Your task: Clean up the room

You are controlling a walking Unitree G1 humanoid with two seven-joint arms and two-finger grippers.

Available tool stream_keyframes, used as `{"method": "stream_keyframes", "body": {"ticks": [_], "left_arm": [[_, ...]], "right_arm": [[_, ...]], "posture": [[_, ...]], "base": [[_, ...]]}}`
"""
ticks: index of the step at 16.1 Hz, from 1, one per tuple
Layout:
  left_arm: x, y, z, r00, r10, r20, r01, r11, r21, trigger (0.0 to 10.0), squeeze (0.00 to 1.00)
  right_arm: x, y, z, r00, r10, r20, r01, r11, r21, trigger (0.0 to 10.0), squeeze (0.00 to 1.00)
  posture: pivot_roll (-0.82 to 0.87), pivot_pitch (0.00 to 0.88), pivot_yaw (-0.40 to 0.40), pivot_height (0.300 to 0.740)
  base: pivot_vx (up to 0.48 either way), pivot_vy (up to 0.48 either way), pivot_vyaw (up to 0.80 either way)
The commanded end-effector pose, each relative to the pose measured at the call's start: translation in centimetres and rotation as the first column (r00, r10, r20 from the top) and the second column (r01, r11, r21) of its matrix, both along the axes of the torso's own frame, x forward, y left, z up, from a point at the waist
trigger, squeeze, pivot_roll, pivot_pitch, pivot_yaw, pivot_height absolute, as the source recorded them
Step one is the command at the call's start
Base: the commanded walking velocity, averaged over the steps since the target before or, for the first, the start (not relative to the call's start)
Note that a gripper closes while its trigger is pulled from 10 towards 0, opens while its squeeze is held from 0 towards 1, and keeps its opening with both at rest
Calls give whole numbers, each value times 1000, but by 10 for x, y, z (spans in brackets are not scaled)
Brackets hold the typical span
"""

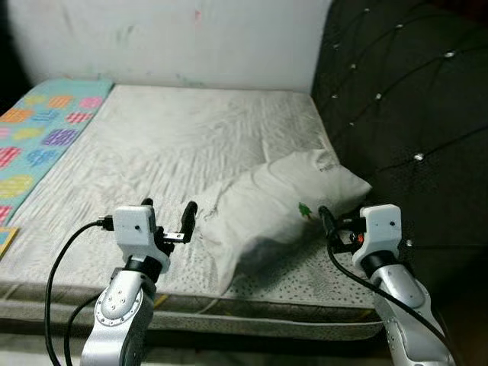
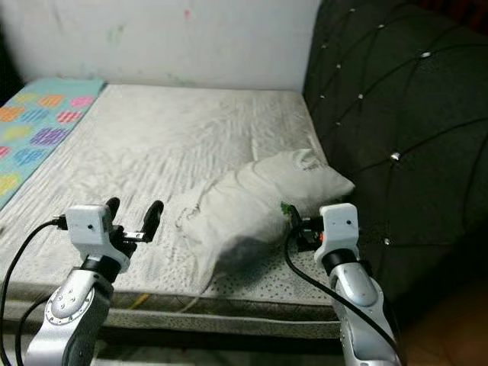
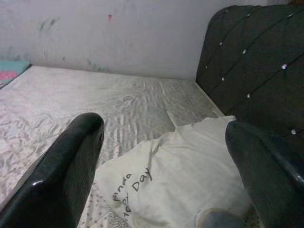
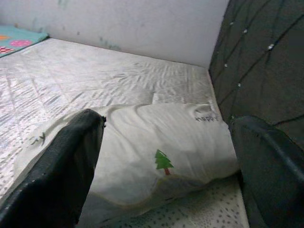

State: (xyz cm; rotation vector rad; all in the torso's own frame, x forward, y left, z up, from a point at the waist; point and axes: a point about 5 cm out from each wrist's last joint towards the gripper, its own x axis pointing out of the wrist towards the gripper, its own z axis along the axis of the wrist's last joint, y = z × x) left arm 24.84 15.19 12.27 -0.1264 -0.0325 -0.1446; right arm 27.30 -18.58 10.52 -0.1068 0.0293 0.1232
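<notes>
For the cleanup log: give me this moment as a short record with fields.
place: bed with a grey-white mattress, wall behind
pillow: white pillow lying near the bed's front edge, beside the dark tufted headboard, small green tree print facing the right claw
blanket: colourful patterned cover on the bed's far left
left claw: left claw open, raised just left of the pillow
right claw: right claw open, at the pillow's right end
</notes>
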Motion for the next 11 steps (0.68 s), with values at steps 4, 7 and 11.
{"method": "stream_keyframes", "body": {"ticks": [4, 7, 11], "left_arm": [[1, 3, 3, 1000, 4, 12, -4, 1000, -10, 10000, 0], [2, 2, 3, 1000, 2, 11, -2, 1000, -17, 10000, 0], [2, 1, 3, 1000, -2, 10, 3, 1000, -17, 10000, 0]], "right_arm": [[3, 1, 5, 1000, 8, 22, -8, 1000, 0, 10000, 0], [4, 1, 5, 1000, 11, 24, -11, 1000, -1, 10000, 0], [5, 2, 5, 999, 18, 26, -18, 1000, -10, 10000, 0]], "posture": [[-63, 0, -15, 740], [-63, 0, -16, 740], [-62, 0, -19, 740]], "base": [[0, 71, 0], [0, 454, 0], [0, 480, 0]]}}
